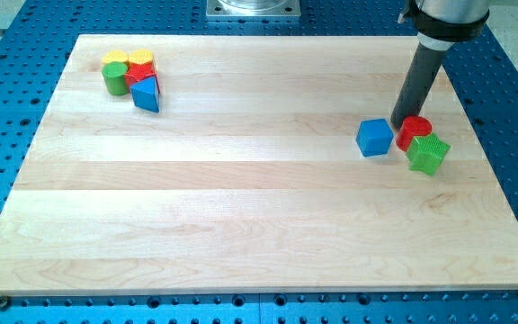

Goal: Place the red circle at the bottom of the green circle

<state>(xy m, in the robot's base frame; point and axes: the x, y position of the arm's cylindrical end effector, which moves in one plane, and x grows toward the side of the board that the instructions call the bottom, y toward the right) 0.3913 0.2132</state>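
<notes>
My tip (397, 123) rests on the bench (241, 198) near its right edge, touching the red circle (414, 131) from the view's upper left. I carry no gripper. The green circle (114, 77) sits by the top-left corner, well apart.

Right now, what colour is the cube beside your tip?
Blue cube, at the view's left of my tip, in the camera view.

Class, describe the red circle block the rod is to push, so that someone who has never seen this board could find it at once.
Start at the wooden board and go to the small group of three blocks near the view's right edge. The red circle sits at the foot of the dark rod, by my tip. It is the only round red one there, between the blue cube and the green block.
</notes>
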